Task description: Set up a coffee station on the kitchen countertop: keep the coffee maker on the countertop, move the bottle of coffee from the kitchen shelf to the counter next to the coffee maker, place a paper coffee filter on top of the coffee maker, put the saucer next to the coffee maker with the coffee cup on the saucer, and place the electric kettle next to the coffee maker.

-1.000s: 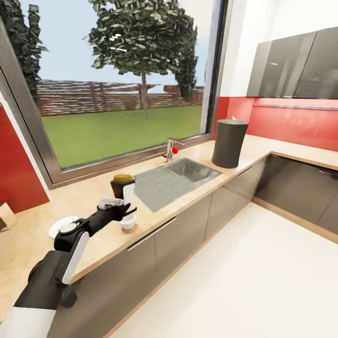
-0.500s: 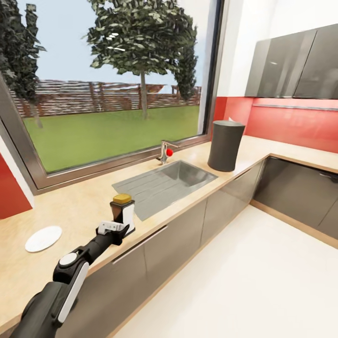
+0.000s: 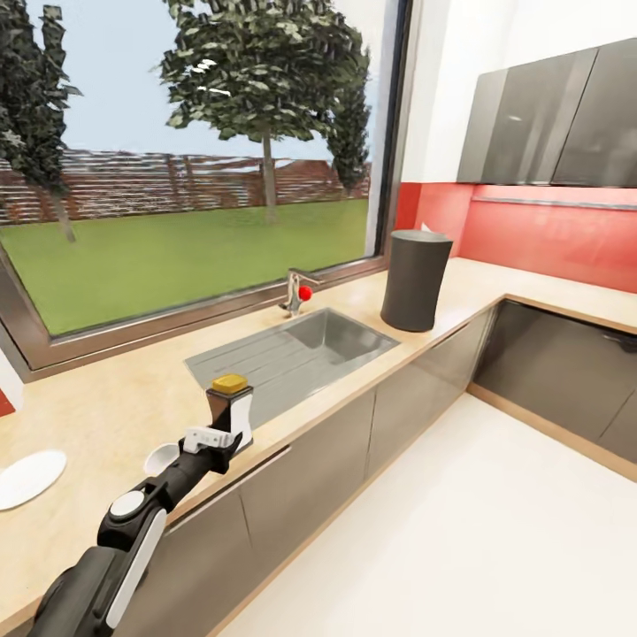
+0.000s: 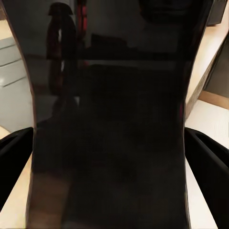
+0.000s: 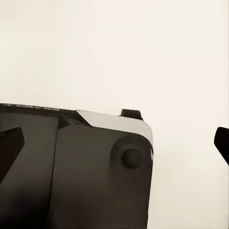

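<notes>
Glossy dark bottle of coffee, matt speckled kitchen countertop, brushed-metal sink.

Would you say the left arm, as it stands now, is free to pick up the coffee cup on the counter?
Probably not yet. The left gripper is shut on the bottle of coffee, so its fingers are occupied. The coffee cup sits close beside the forearm on the kitchen countertop, but the bottle must be set down first.
</notes>
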`<state>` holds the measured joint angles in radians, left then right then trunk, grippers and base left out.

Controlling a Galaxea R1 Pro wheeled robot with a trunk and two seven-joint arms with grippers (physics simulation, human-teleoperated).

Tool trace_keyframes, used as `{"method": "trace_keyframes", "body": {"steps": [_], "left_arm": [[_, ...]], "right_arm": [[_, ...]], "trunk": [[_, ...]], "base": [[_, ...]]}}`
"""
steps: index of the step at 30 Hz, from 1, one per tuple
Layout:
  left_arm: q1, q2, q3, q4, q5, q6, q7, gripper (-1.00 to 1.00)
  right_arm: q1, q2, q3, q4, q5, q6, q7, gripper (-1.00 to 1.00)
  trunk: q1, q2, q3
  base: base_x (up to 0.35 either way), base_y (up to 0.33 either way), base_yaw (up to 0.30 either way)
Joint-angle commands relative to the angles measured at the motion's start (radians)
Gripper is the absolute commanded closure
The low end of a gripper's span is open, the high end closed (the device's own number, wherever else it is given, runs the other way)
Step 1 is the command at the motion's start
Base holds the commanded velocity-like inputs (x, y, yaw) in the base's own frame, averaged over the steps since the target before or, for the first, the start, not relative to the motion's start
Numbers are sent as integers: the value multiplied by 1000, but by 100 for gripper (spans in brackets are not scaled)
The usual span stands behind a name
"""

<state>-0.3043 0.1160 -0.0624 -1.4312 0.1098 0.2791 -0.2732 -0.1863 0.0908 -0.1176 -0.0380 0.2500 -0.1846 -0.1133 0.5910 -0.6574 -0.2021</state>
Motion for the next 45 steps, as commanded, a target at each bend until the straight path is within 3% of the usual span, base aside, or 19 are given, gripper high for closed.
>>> {"method": "trace_keyframes", "body": {"steps": [1, 32, 45], "left_arm": [[0, 1, -1, -2, 11, 6, 0, 100], [16, 1, 1, -2, 10, 3, 0, 100], [16, 1, 1, -2, 10, 3, 2, 100]], "right_arm": [[-1, 0, -8, 1, 11, -3, -3, -100], [-1, -6, -8, 3, 12, -7, -4, -100], [-1, -8, -9, 1, 9, -7, -5, -100]], "trunk": [[1, -1, -2], [1, -1, -2], [1, -1, -2]], "base": [[220, -218, 0], [246, -194, 0], [94, -261, 0]]}}
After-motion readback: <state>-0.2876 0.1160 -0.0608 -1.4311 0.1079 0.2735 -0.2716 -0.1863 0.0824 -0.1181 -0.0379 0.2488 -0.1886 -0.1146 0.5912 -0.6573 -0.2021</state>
